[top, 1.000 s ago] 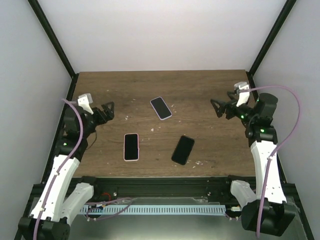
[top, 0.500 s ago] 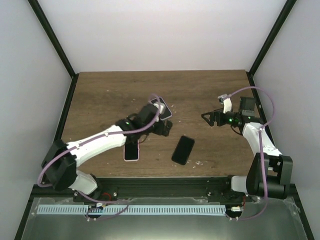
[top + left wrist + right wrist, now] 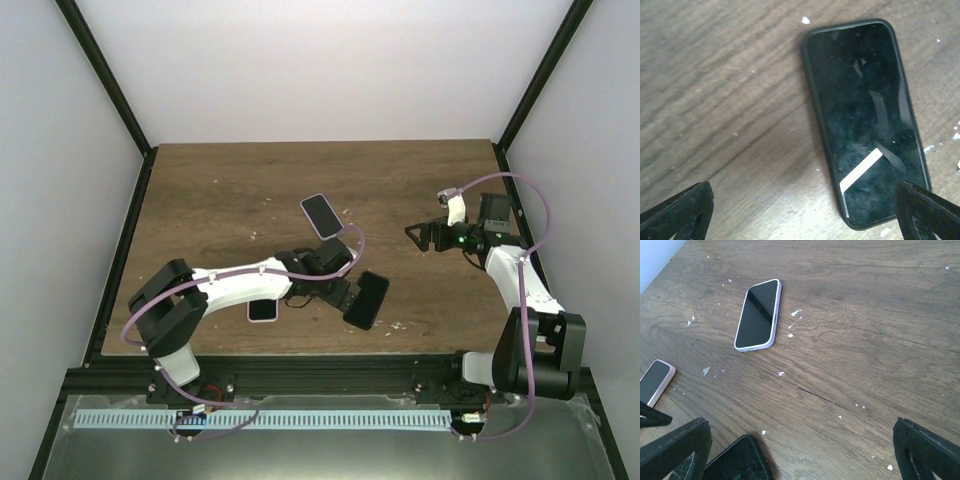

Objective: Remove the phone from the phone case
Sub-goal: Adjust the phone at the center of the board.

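A phone in a black phone case [image 3: 366,299] lies face up on the wooden table, near the front, right of the middle. My left gripper [image 3: 348,293] hovers low at its left edge, open, holding nothing. In the left wrist view the black phone [image 3: 865,120] fills the right half, and the gripper [image 3: 802,200] straddles its near end and bare wood. My right gripper [image 3: 413,238] hangs open and empty above the table's right side, pointing left. The right wrist view shows the gripper [image 3: 800,440] over bare wood, with the black phone's corner [image 3: 737,460] at bottom left.
A phone in a lilac case [image 3: 322,216] lies further back at the middle, also seen in the right wrist view [image 3: 759,315]. A phone in a pink case [image 3: 262,310] lies at the front left, partly under my left arm. White crumbs [image 3: 795,313] dot the wood.
The left arm has swung in from the table's side, and the right arm has come lower. The left gripper passed by the lilac phone and came down beside the black phone. The right arm has held still for the last half second.
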Action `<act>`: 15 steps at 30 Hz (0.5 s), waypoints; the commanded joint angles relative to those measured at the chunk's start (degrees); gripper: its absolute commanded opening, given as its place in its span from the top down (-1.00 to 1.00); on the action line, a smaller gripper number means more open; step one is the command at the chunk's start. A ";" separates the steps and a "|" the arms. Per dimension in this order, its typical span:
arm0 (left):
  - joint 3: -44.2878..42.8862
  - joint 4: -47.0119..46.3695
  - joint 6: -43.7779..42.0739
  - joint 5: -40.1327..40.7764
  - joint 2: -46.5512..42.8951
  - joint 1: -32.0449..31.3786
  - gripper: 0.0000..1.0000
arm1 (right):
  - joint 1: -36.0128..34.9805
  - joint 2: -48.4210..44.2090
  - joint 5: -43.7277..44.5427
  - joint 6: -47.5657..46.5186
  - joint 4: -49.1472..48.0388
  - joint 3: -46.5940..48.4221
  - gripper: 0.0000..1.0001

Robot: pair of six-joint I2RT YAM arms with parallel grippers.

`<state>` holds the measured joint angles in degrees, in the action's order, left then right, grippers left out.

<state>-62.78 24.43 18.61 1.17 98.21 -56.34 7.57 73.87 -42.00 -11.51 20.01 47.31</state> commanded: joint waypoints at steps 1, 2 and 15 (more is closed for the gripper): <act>-1.27 -0.81 -0.28 -5.68 2.27 -0.44 -0.99 | -0.50 1.12 -0.73 0.17 -0.47 1.79 -1.00; -1.82 -0.60 0.40 -6.22 3.38 -0.46 -0.98 | -0.52 1.37 -0.53 0.21 -0.45 1.93 -1.00; -9.30 -4.70 4.35 -16.92 13.85 -4.80 -0.80 | -0.47 0.72 1.89 1.05 -1.03 1.90 -1.00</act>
<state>-69.76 23.59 21.56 -9.50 109.82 -59.33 7.57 75.11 -41.04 -10.90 19.97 47.31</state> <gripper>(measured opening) 0.907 0.997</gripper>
